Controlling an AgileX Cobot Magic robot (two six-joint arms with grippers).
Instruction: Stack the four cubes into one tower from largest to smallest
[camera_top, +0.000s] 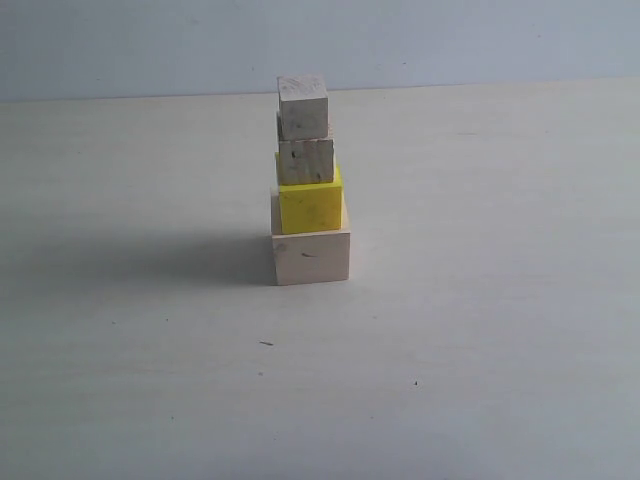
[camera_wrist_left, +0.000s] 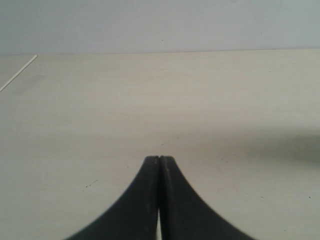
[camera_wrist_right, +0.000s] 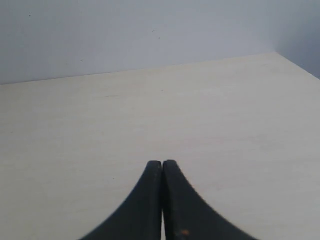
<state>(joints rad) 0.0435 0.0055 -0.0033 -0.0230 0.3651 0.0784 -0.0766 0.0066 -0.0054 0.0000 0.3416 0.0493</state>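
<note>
Tower: one column of four cubes, standing free near the middle of the pale wooden table (camera_top: 500, 320), nothing touching it.
Base: large pale wooden cube (camera_top: 311, 257), flat on the table, one face square to the exterior view.
Second level: medium bright yellow cube (camera_top: 311, 208), resting on the base, inside the base's top face.
Third level: small pale wooden cube with dark specks (camera_top: 306, 162), on the yellow one, sitting a little toward the left of the exterior view.
Top level: second small pale wooden cube (camera_top: 303, 106), resting on the third and turned slightly against it. I cannot tell which of these two is smaller.
Shadow: soft dark shadow (camera_top: 150, 262) on the table, running left from the base in the exterior view.
My left gripper (camera_wrist_left: 159, 161): black fingers pressed tip to tip, nothing between them, bare table beyond.
My right gripper (camera_wrist_right: 162, 163): same, black fingers closed on each other, empty, with bare table and the grey-blue wall (camera_wrist_right: 150, 35) ahead.
Backdrop: that plain wall also runs behind the tower.
</note>
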